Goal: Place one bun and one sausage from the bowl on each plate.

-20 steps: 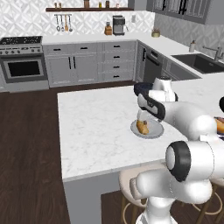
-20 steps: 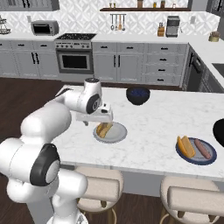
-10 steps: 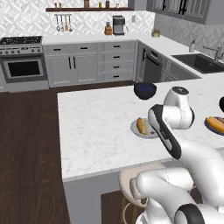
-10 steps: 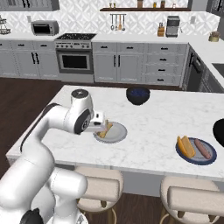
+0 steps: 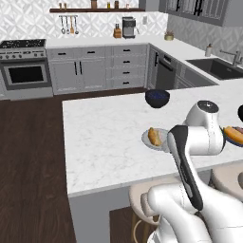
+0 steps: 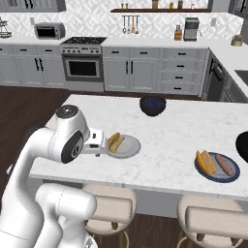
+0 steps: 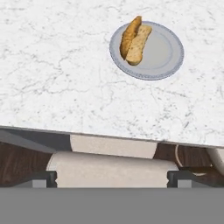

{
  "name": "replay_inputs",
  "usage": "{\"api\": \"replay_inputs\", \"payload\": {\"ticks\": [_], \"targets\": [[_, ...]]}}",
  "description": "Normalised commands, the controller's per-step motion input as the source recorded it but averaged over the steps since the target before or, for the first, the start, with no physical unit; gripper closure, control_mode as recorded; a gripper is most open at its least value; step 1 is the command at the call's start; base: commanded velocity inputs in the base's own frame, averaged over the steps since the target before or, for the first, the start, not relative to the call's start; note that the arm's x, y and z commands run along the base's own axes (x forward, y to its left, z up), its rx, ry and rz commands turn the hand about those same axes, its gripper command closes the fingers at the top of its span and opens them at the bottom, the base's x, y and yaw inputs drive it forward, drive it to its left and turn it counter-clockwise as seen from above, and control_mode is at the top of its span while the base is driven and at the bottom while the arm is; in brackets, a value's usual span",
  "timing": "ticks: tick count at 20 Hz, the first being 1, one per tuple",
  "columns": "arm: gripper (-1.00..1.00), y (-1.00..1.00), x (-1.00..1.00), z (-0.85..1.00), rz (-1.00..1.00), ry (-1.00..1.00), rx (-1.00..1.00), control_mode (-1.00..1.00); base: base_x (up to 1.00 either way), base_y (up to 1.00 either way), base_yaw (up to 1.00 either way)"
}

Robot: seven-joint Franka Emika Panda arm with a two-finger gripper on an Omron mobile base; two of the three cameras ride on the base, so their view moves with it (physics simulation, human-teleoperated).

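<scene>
The light grey plate (image 6: 130, 147) (image 7: 162, 56) (image 5: 145, 138) lies near the island's front edge with one bun (image 6: 115, 142) (image 7: 133, 39) (image 5: 154, 135) on it. On the dark blue plate (image 6: 216, 176) (image 5: 232, 141) to the right lie a bun (image 6: 205, 162) and a sausage (image 6: 224, 164). The wide black bowl (image 6: 241, 146) (image 5: 240, 113) is cut off at the frame edge, and its contents are hidden. My gripper (image 7: 113, 178) (image 6: 101, 144) is open and holds nothing. It hangs over the counter's front edge, just beside the grey plate.
A smaller deep dark blue bowl (image 6: 153, 105) (image 5: 157, 98) stands toward the island's far side. Padded stools (image 7: 105, 164) (image 6: 112, 208) sit under the front edge (image 7: 87, 133) of the white marble counter. My own arm blocks part of the left base view.
My hand has drawn back from above the grey plate to the counter's front edge, and the arm has folded closer in. The bun stays on the plate.
</scene>
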Motion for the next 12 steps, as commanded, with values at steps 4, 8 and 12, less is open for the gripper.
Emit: {"api": "replay_inputs", "payload": {"ticks": [4,8,12], "targets": [[-1.0,0.0,0.0,0.0,0.0,0.0,0.0,1.0,-0.07,-0.09,0.0],[-1.0,0.0,0.0,0.0,0.0,0.0,0.0,1.0,-0.03,-0.49,-0.03],[-1.0,0.0,0.0,0.0,0.0,0.0,0.0,1.0,0.0,-0.81,0.0]]}}
